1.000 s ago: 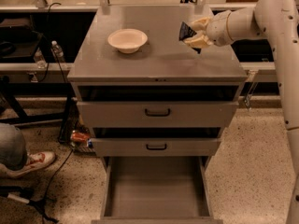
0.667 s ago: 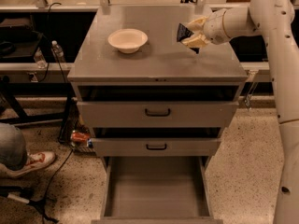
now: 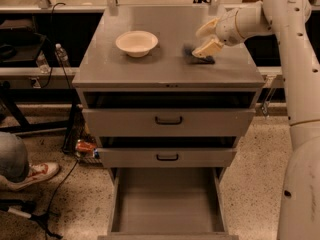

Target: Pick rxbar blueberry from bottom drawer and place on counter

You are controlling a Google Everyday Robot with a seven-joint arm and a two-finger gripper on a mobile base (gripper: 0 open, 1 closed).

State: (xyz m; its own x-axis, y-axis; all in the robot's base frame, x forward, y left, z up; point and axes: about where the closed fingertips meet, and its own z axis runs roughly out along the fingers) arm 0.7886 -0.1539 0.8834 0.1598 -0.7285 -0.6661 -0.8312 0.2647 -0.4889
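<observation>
Three drawers face you. The nearest is the bottom drawer (image 3: 167,201), pulled well out with its floor bare; there is no bar in it. On the floor to the left, a person's shoe (image 3: 39,172) sits well apart from the cabinet. Above the bottom drawer, the middle drawer (image 3: 167,157) and top drawer (image 3: 168,121) each stand a little out, with a dark gap over each.

Next comes the counter (image 3: 165,76). The bowl (image 3: 136,43) stands upright on its left half. The bar (image 3: 196,58) lies flat on the right half, well apart from the bowl and short of the right edge. Its long axis seems to run roughly left to right across the counter, though its outline is hard to make out.

The gripper (image 3: 197,44) reaches in from the right, just above the bar. Its fingers (image 3: 207,47) are spread wide, one above the other, with nothing between them. The bar lies below the lower finger and a shade towards you. You cannot tell whether that finger rests on the wrapper or only hangs over it.

By my reading the bar is already placed, and all that remains is to get clear. That move depends on the lower finger, which sits directly over the bar. Lift straight up before you pull back to the right. A sideways retreat could drag the bar towards the right edge.
</observation>
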